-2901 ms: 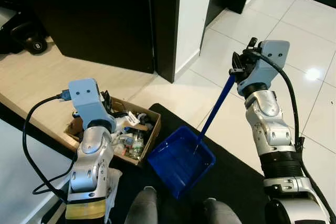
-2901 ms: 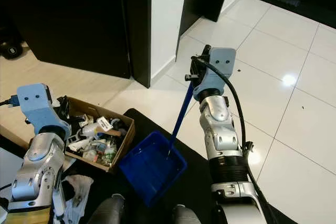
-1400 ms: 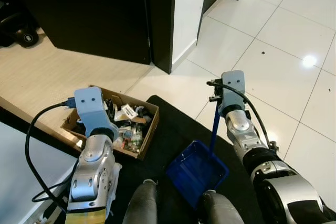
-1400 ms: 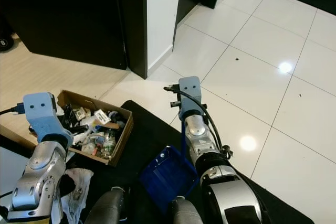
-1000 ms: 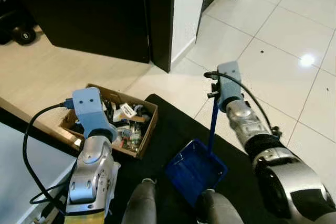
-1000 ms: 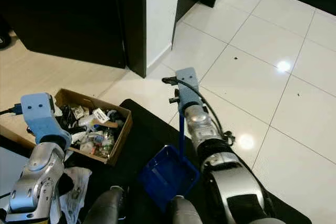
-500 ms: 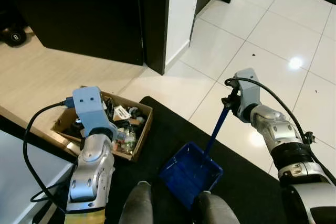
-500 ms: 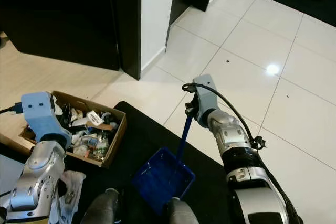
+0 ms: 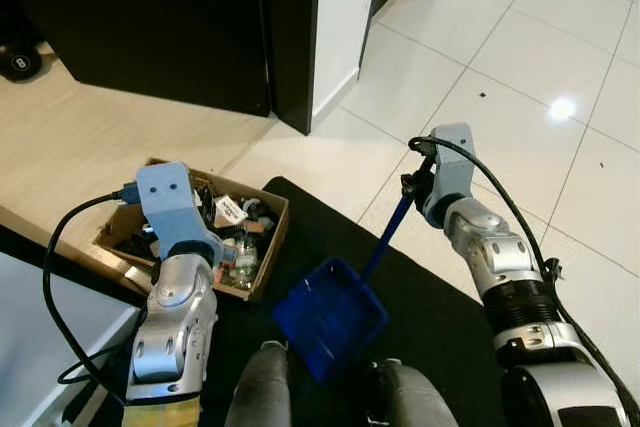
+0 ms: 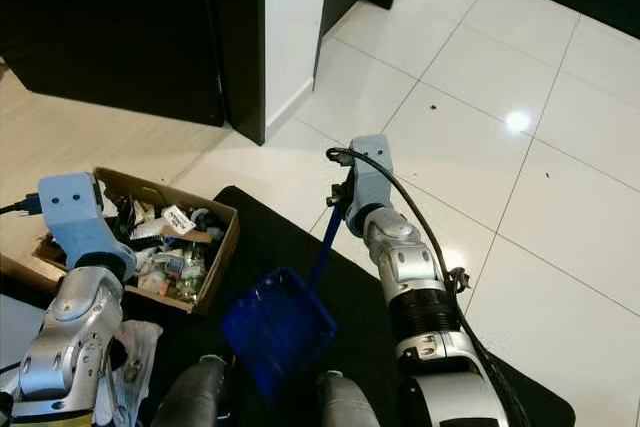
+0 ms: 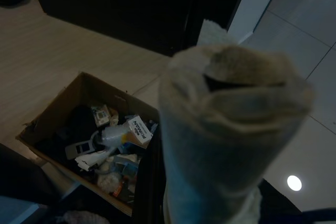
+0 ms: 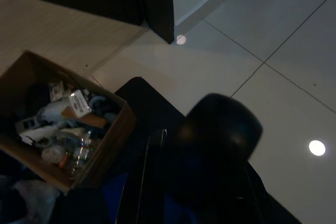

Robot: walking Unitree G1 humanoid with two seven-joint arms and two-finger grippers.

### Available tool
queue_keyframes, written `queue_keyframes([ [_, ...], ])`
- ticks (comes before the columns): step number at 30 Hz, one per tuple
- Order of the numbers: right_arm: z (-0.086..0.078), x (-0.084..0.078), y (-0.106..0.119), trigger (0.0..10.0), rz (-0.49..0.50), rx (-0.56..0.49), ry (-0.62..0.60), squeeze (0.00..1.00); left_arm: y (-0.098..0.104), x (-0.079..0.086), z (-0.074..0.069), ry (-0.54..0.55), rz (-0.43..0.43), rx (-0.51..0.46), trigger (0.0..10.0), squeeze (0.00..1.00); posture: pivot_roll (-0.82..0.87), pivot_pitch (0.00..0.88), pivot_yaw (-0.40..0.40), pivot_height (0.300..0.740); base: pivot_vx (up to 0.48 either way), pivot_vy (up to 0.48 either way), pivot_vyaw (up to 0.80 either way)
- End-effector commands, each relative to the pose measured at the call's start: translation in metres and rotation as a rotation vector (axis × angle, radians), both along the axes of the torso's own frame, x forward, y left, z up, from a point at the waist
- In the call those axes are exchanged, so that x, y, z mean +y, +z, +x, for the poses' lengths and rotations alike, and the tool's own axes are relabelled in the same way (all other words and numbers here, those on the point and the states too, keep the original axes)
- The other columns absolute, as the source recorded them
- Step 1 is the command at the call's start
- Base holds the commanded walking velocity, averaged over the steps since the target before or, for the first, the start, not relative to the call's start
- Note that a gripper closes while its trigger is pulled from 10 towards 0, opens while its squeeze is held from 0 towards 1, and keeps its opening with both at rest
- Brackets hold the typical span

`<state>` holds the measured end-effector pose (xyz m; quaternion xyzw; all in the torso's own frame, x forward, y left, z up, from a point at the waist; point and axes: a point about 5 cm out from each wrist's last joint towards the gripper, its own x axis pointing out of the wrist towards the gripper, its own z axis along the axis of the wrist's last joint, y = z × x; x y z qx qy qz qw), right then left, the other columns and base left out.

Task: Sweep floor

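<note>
1. The right gripper (image 9: 418, 185) is clamped on the top of a blue handle, holding a blue dustpan (image 9: 330, 316) that hangs low over a black mat (image 9: 430, 317), just beside the robot's own legs.

2. The pan sits tilted, its open mouth turned toward the robot's legs, near a cardboard box (image 9: 262, 247) full of bottles, wrappers and scraps. The pan and box are near each other but not touching.

3. The left arm is raised over the box. In its wrist view a rolled cloth or padded shaft (image 11: 231, 129) blocks the fingers; I cannot tell whether the left gripper is open or closed, or what it holds.

4. I can't make out what lies inside the pan.

5. This looks like the emptying step: carrying sweepings to the box. That is my guess.

6. Next, the pan's lip needs bringing over the box rim, then tipping so anything inside slides in, not onto the mat.

7. The white tiled floor (image 9: 520, 67) beyond shows a few dark specks.
</note>
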<state>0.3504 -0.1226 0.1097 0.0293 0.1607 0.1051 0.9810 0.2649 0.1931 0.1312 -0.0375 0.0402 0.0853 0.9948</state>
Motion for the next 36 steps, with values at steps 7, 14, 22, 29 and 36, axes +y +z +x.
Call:
queue_keyframes([
  [7,-0.009,0.003,-0.012,10.0,-0.023,0.008,-0.036,0.0,-0.003,-0.002,0.0,0.001,0.013,0.008,10.0,0.0,0.1,0.209,-0.045,0.74,0.0,0.0,0.0],
  [14,-0.01,0.011,-0.01,10.0,-0.061,0.022,0.008,0.0,-0.003,-0.001,0.001,0.005,0.012,0.005,10.0,0.0,0.1,0.208,-0.049,0.74,0.0,0.0,0.0],
  [22,-0.004,0.005,-0.005,10.0,-0.116,0.012,-0.005,0.0,-0.003,-0.003,0.001,0.006,0.009,0.003,10.0,0.0,0.1,0.204,-0.054,0.74,0.0,0.0,0.0],
  [29,0.001,0.007,0.01,10.0,-0.093,-0.015,-0.01,0.0,-0.004,-0.002,0.002,0.006,0.008,0.003,10.0,0.0,0.1,0.202,-0.053,0.74,0.0,0.0,0.0],
  [36,0.001,0.008,0.012,10.0,-0.096,-0.013,-0.004,0.0,-0.003,-0.003,0.003,0.003,0.007,0.001,10.0,0.0,0.09,0.201,-0.052,0.74,0.0,0.0,0.0],
])
